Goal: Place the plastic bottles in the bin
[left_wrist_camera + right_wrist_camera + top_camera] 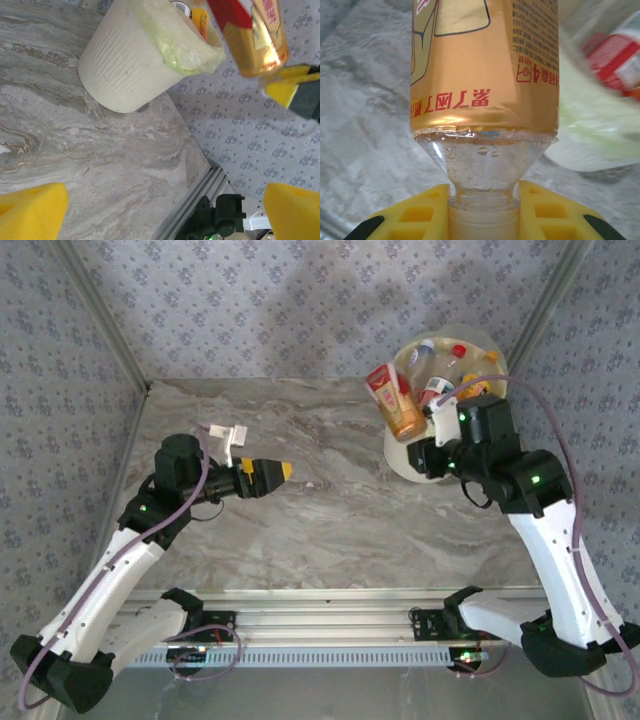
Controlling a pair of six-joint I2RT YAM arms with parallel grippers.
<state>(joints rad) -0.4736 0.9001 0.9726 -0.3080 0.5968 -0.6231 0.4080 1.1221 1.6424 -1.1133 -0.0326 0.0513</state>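
left gripper (281, 473): I see it high over the table (330, 520), left of centre, pointing right toward the bin. Yellow fingers (31, 212) spread wide, nothing between them.
right gripper (481, 212): up at the near-left side of the bin, fingers pinching the held bottle at its neck, right by the cap.
held bottle (394, 400): gold-orange label with a red part toward its base. The shoulder by the neck is clear, with droplets inside. It is off the table and tilted, base end pointing far-left. From above it overlaps the bin's left rim; I cannot tell whether it is fully over the mouth.
bin (122, 65): white ribbed bucket, standing upright at the far right of the table, pale yellow-green bag (182, 47) folded over its rim.
bottles in the bin (445, 360): several lie inside; I see red and orange caps and a red label. Exact count I cannot tell.
white piece (228, 434): small white thing on the far side of the left gripper, joined to it. Too small for me to say what it is.
table: grey marbled top.
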